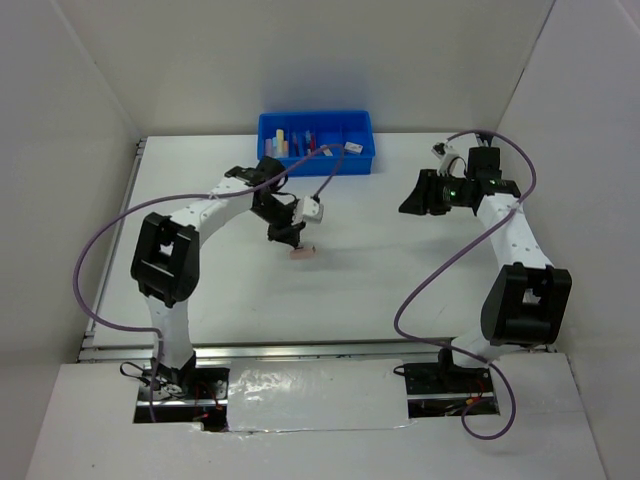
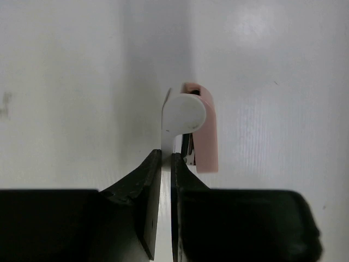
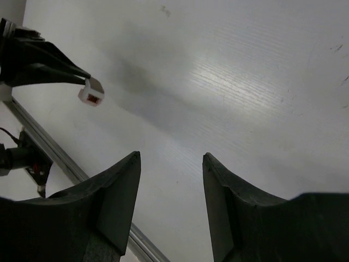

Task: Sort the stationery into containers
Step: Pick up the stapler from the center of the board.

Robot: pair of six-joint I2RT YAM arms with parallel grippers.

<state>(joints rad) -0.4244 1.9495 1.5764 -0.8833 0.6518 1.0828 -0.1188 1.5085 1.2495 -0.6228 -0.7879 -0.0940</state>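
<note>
Stationery is mostly sorted already. In the top view the blue plastic rectangular tray at the far side of the white surface holds pale yellow bars, thin red and blue pens and a small white eraser. I cannot tell for certain which compartment each sits in.

The only piece I can see outside the tray is a small pink and white stapler, near the middle of the surface, well short of the tray and right at the tip of the left end effector. By my reading, this last piece is the step in hand, and carrying it to the tray is what remains.

In the left wrist view the left end effector has its jaws drawn almost together on a thin white piece with a rounded end. That piece is the stapler's own arm, joined to its pink body.

The stapler's long axis runs in line with the fingers, its rounded far end pointing away from the wrist. The top view is too small to confirm its heading.

The right end effector hangs released over bare surface, to the right of the tray, with nothing between its jaws.
</note>
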